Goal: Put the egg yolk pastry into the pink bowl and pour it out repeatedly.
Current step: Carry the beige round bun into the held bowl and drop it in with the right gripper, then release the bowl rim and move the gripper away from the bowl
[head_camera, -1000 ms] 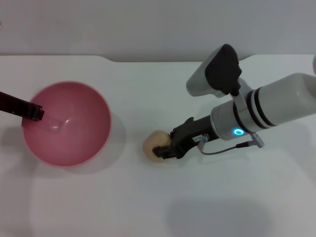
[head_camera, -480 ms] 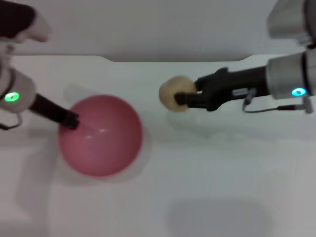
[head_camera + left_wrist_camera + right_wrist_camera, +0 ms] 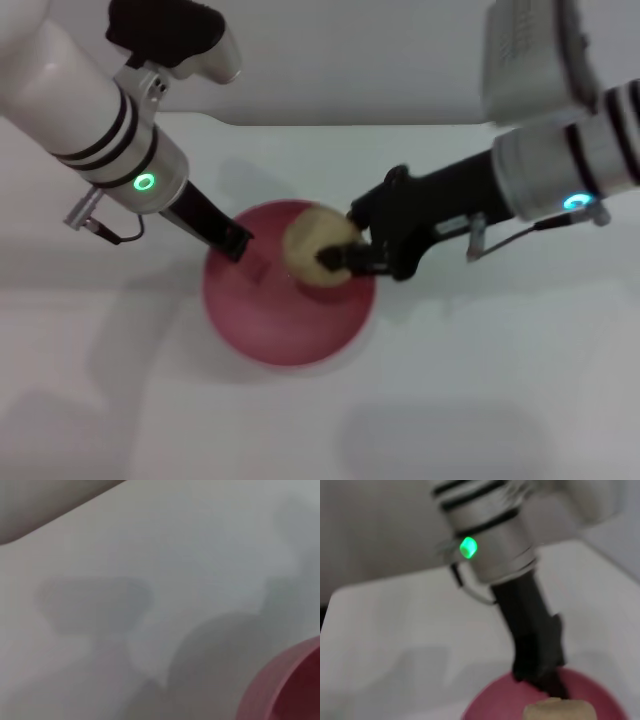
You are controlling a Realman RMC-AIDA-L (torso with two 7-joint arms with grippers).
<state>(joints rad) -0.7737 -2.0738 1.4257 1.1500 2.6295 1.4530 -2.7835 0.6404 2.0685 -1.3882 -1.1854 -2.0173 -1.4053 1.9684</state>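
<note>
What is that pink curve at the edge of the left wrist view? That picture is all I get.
Observer: That is the rim of the pink bowl. The head view shows it whole, round and deep.
Operator: Is anything in it?
Observer: The right gripper holds the egg yolk pastry at the bowl's mouth, not yet let go.
Operator: And the arm my camera rides on?
Observer: Its left gripper grips the bowl's rim on the side away from the right arm. The right wrist view shows it reaching down to that rim.
</note>
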